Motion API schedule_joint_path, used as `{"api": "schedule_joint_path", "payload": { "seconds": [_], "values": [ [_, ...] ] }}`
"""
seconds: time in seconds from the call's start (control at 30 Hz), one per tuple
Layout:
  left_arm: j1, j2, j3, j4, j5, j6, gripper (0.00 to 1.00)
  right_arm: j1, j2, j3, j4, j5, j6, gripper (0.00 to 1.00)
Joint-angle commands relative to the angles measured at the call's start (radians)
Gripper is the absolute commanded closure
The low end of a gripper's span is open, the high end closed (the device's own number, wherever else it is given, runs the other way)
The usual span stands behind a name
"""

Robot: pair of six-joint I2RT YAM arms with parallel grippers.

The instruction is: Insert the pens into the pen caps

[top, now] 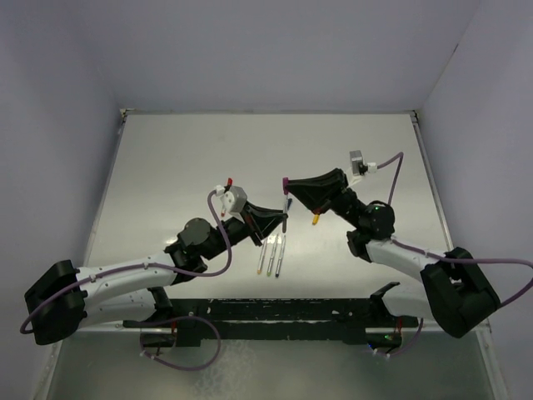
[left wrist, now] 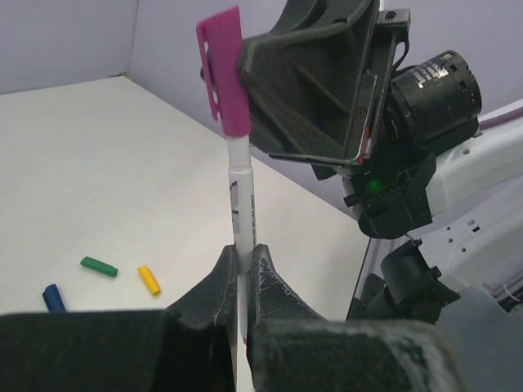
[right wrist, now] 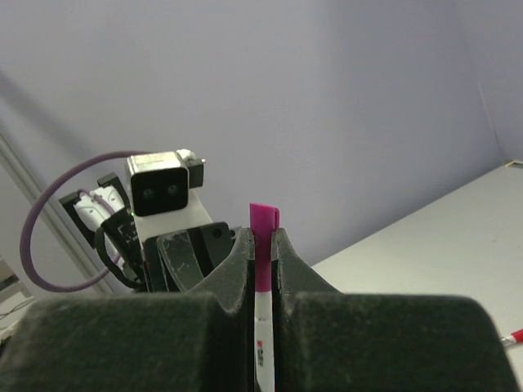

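Pen in hand: a white-barrelled pen [left wrist: 243,204] stands upright, raised off the worktop [top: 166,167] between the two arms.
Cap: the purple cap [left wrist: 225,69] sits over the pen's upper end. Its clip faces left in the left wrist view. Whether it is fully home cannot be told.
Step in hand (judged): pressing pen and cap together along one line.
Method advised: keep barrel and cap on a common axis and push straight along the barrel with no sideways load. Hold both grips firm until the cap seats, then release one side only.
Left hand [left wrist: 245,269]: closed tight on the lower barrel, with a finger on either side.
Right hand [right wrist: 261,245]: closed tight on the purple cap, whose top stands proud above the fingers.
Risk (judged): the barrel is slim, so a skewed push could bend it or make it slip through the pads.
Loose caps: the blue cap [left wrist: 54,298], green cap [left wrist: 99,266] and yellow cap [left wrist: 148,279] lie near one another on the worktop, none touching.
Waiting: three pens [top: 270,257] lie side by side on the worktop, just nearside of the left hand.
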Motion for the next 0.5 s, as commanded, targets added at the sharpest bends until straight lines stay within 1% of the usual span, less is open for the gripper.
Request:
{"api": "schedule_joint_path", "payload": {
  "seconds": [0.0, 0.27, 0.4, 0.47],
  "values": [
    [-0.001, -0.005, 0.016, 0.117, 0.020, -0.012, 1.00, 0.007, 0.028, 0.013, 0.162, -0.059, -0.006, 1.00],
    [-0.001, -0.049, 0.007, 0.132, -0.035, 0.014, 1.00, 0.009, 0.053, 0.016, 0.160, -0.122, 0.004, 1.00],
    [0.000, -0.059, -0.008, 0.200, -0.072, 0.009, 1.00, 0.011, 0.081, 0.029, 0.160, -0.201, 0.024, 1.00],
    [0.003, -0.059, -0.009, 0.237, -0.065, 0.006, 1.00, 0.010, 0.111, 0.038, 0.160, -0.241, 0.045, 1.00]
  ]
}}
